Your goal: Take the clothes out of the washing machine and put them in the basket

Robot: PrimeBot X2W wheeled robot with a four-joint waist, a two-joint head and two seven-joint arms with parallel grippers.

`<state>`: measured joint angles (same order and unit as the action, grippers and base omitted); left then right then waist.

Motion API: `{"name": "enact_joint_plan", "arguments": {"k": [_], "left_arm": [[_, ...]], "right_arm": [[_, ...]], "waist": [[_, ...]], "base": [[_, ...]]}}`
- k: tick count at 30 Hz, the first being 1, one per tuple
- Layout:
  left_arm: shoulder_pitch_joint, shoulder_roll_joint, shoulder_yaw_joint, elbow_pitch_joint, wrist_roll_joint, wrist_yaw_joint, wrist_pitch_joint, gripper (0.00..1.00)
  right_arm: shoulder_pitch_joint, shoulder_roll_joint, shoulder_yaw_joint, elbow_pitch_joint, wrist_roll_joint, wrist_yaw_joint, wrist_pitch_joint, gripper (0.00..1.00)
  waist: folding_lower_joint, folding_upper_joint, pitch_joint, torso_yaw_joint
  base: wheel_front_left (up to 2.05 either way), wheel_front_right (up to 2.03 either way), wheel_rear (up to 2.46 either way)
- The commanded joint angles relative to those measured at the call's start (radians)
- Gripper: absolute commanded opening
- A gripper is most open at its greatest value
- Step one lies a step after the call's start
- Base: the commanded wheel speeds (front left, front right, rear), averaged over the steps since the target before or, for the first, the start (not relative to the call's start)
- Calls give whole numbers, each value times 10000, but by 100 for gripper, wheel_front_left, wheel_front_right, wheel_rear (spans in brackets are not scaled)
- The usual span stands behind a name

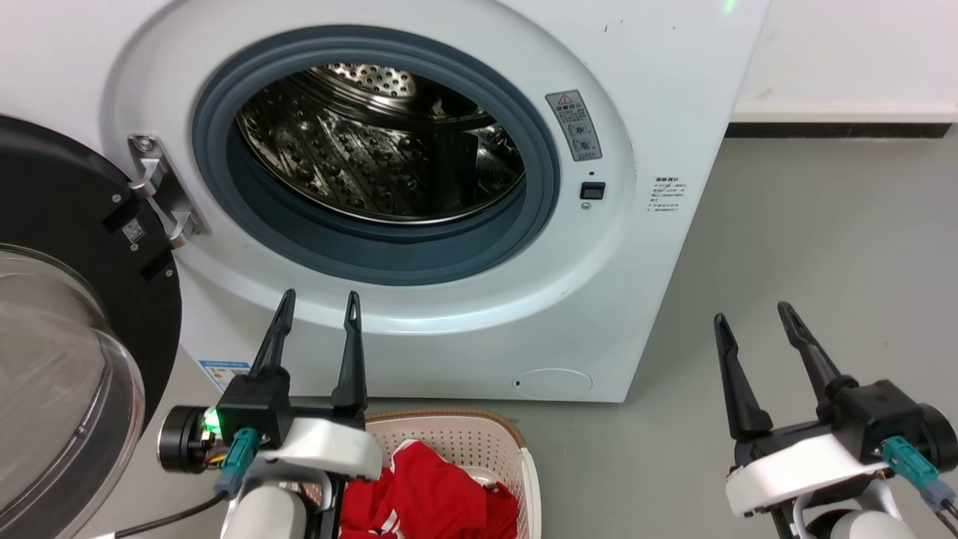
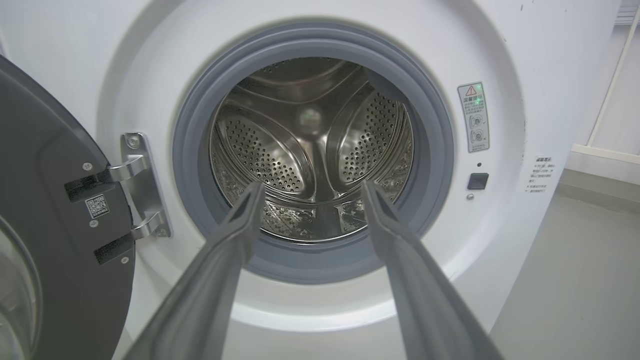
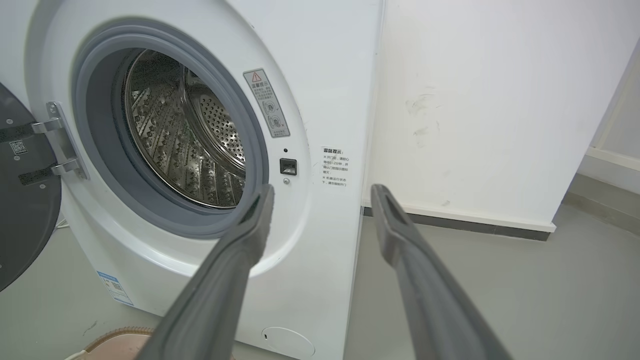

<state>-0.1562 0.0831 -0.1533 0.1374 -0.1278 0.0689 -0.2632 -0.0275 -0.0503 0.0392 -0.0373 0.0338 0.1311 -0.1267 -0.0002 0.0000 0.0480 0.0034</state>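
The white washing machine [image 1: 644, 90] stands before me, its steel drum [image 1: 374, 142] showing bare perforated metal. Red clothes [image 1: 430, 494] with white trim lie in the cream basket [image 1: 479, 438] on the floor below the machine's front. My left gripper [image 1: 319, 301] is open and holds nothing; it hangs above the basket's left side, level with the lower front panel. In the left wrist view the left gripper [image 2: 311, 187] points at the drum [image 2: 310, 150]. My right gripper [image 1: 751, 312] is open and holds nothing, over the floor right of the machine. The right gripper [image 3: 322, 190] points past the machine's right edge [image 3: 325, 100].
The round black-framed glass door [image 1: 67, 337] stands swung open at the left, hinged beside the grey rubber ring [image 1: 539, 180]. Grey floor [image 1: 823, 247] stretches to the right, up to a white wall with a dark skirting [image 1: 838, 129]. A corner of the basket rim [image 3: 117, 335] shows low in the right wrist view.
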Motion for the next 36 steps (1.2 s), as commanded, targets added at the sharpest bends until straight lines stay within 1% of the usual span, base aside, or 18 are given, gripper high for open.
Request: {"name": "enact_joint_plan", "arguments": {"k": [1,9,36], "left_arm": [[172,34,41,-53,17,-43,-21,100],[758,92,157,-35,6,-76,-21,100],[619,184,253,151,-20,-205,-21,100]], "right_arm": [[211,3,31,-55,-14,-7,18,100],[525,3,135,-96,108,-7,138,100],[467,3,124,67,340,-7,-27,100]], "waist": [[2,0,-102,11],[2,0,-348,35],[2,0,-265,-70]], "base": [[0,0,0],[0,0,0],[0,0,0]]}}
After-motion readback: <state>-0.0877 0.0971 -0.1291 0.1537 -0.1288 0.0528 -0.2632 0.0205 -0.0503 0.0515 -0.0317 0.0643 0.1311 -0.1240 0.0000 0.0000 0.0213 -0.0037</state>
